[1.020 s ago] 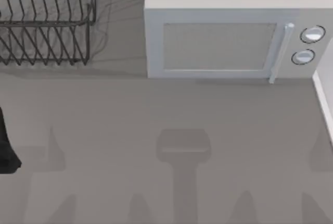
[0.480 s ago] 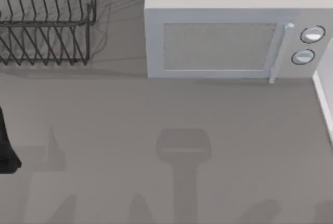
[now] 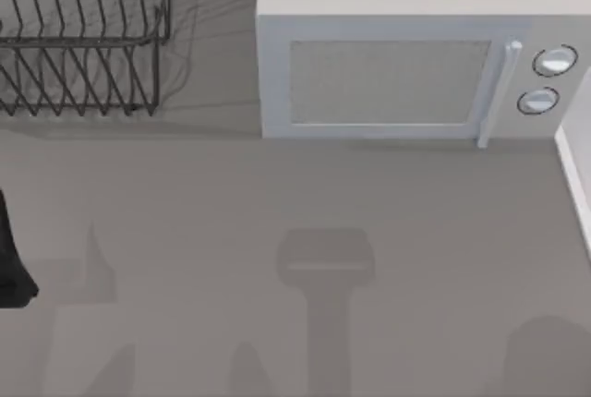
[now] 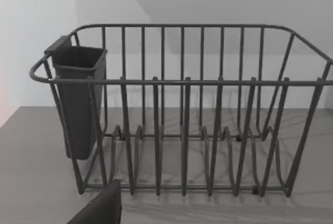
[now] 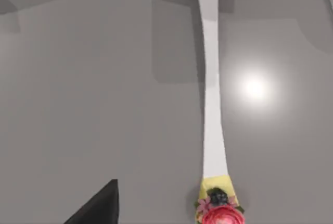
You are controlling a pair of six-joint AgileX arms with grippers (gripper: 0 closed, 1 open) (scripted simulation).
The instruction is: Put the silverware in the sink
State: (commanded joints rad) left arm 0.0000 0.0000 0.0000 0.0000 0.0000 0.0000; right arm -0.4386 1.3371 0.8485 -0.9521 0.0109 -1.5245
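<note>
Newly spread shadow (image 3: 545, 351), right; silverware (image 5: 212, 114) head cut off.

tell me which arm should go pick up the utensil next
Right, probably. Its wrist view looks straight down on the white utensil with the flower-decorated handle lying on the counter. The left wrist view faces the wire dish rack instead.

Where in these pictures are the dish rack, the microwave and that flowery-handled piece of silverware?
dish rack (image 4: 182, 82): left wrist view, on its front top rail.
microwave (image 3: 388, 83): top view, on its door window.
silverware (image 5: 213, 130): right wrist view, on its white handle, above the flower end.
</note>
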